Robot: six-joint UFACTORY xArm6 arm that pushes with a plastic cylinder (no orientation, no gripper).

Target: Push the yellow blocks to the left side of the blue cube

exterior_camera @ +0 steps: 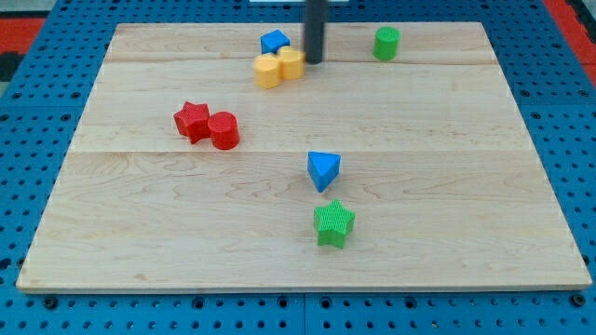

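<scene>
Yellow blocks (pixel 278 67) sit below the blue cube (pixel 274 41) near the desk's top edge; our tip (pixel 315 61), holding nothing, touches their right.

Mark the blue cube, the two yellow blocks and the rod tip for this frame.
blue cube (pixel 274 42): camera view, on its top face.
yellow blocks (pixel 279 67): camera view, where the touching pair meet.
my tip (pixel 315 61): camera view, rod's lower end, just to the view's right of the yellow blocks.
</scene>
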